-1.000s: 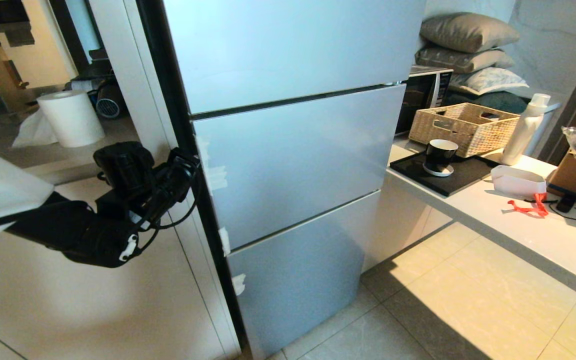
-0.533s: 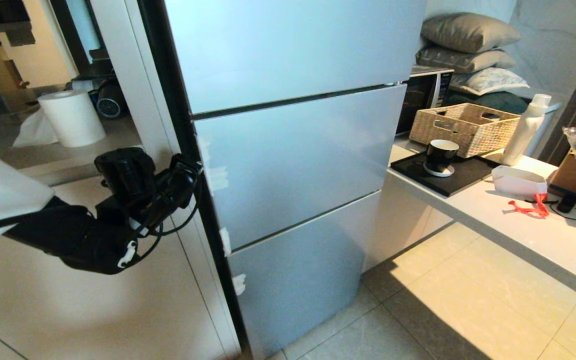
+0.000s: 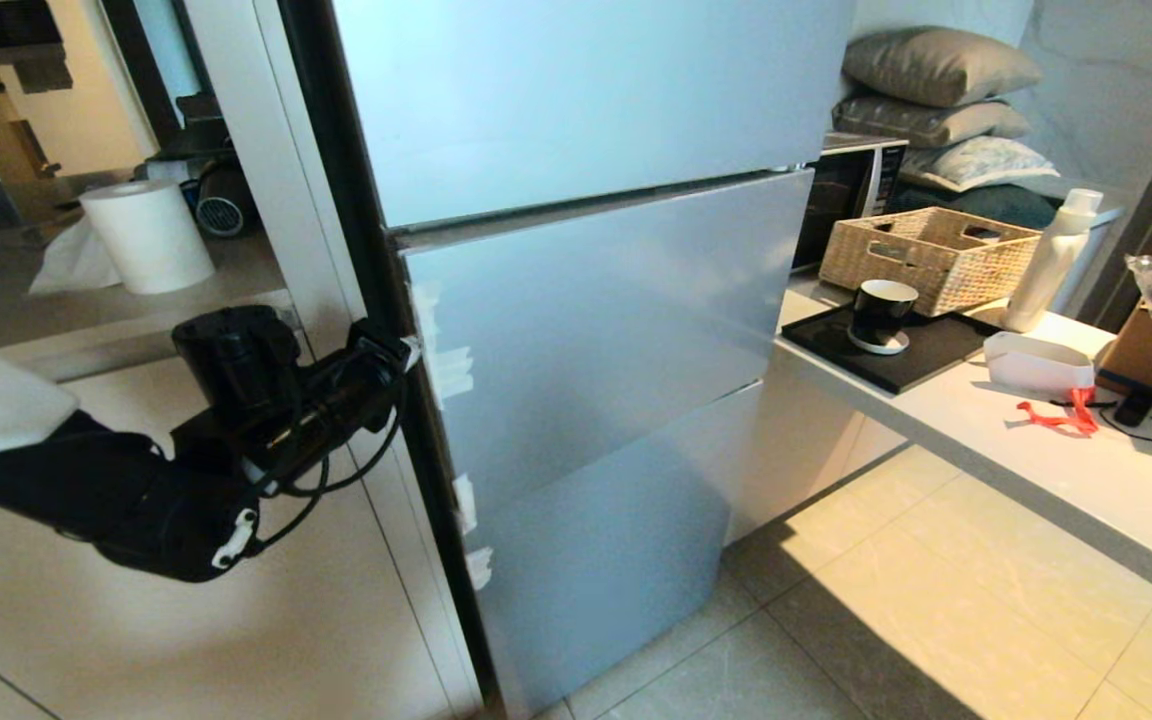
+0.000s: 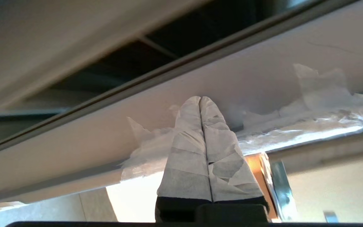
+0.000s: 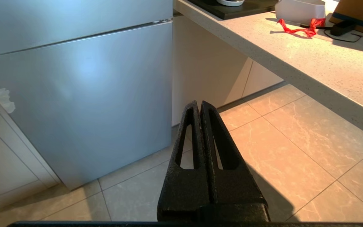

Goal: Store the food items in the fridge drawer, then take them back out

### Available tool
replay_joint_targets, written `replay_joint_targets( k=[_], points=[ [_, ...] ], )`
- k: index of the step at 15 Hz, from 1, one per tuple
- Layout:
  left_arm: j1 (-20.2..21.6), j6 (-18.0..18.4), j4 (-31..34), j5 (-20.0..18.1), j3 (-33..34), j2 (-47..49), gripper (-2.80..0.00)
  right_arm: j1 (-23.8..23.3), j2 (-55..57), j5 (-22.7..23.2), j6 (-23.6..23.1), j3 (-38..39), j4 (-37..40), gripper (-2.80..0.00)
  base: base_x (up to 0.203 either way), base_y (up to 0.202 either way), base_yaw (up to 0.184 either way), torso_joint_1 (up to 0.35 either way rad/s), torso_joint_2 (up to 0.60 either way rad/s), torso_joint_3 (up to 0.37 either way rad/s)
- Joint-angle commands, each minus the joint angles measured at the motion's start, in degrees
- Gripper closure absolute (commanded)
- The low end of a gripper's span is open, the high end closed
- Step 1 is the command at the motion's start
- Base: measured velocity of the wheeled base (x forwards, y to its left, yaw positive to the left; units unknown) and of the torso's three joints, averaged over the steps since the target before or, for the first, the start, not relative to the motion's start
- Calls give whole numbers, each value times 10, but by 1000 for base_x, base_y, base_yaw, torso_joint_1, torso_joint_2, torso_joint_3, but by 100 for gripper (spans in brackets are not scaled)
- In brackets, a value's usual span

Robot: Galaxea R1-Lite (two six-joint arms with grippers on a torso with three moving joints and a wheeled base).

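Pressing against the left edge of the fridge (image 3: 586, 330), our left gripper (image 3: 404, 352) has its two tape-wrapped fingers (image 4: 189, 126) clenched flat together with nothing between them. Their tips sit at the edge of the middle door (image 3: 596, 320), right beside the torn scraps of white tape (image 3: 441, 360) stuck along that edge. That door stands slightly ajar — a narrow strip of its top shows under the upper door (image 3: 576, 100), and from the wrist we see a dark gap beyond its pale edge. The lower door (image 3: 606, 530) of the fridge is closed.

Our right gripper (image 5: 200, 105) hangs low in front of the fridge, above the tiled floor (image 5: 279, 151), with its black fingers pressed shut and empty.

We cannot see the drawer or the tomato — both are hidden somewhere out of sight.

To the right of the fridge runs a pale counter (image 3: 1036, 470). On it, going away from the fridge, stand a black tray (image 3: 936, 350) with a dark cup (image 3: 881, 312), a wicker basket (image 3: 926, 255), a white bottle (image 3: 1051, 258), a white box (image 3: 1034, 362) and a red strap (image 3: 1061, 415). Left of the fridge, a roll of white paper (image 3: 146, 235) sits on a ledge.
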Motion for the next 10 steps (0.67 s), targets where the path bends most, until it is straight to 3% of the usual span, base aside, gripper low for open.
replay_joint_targets(
  k=[1,4,7,10],
  points=[
    [-31,-2,-12,-8,45,-51,0,0,0,0,0,0,0,0,0,0,0,0,0,0],
    [-92,-2,-13,-9,109,-117,0,0,0,1,0,0,0,0,0,0,0,0,0,0],
    [-197,-2,-13,-9,200,-208,0,0,0,0,0,0,0,0,0,0,0,0,0,0],
    [-260,-2,-11,-8,273,-295,0,0,0,0,0,0,0,0,0,0,0,0,0,0]
  ],
)
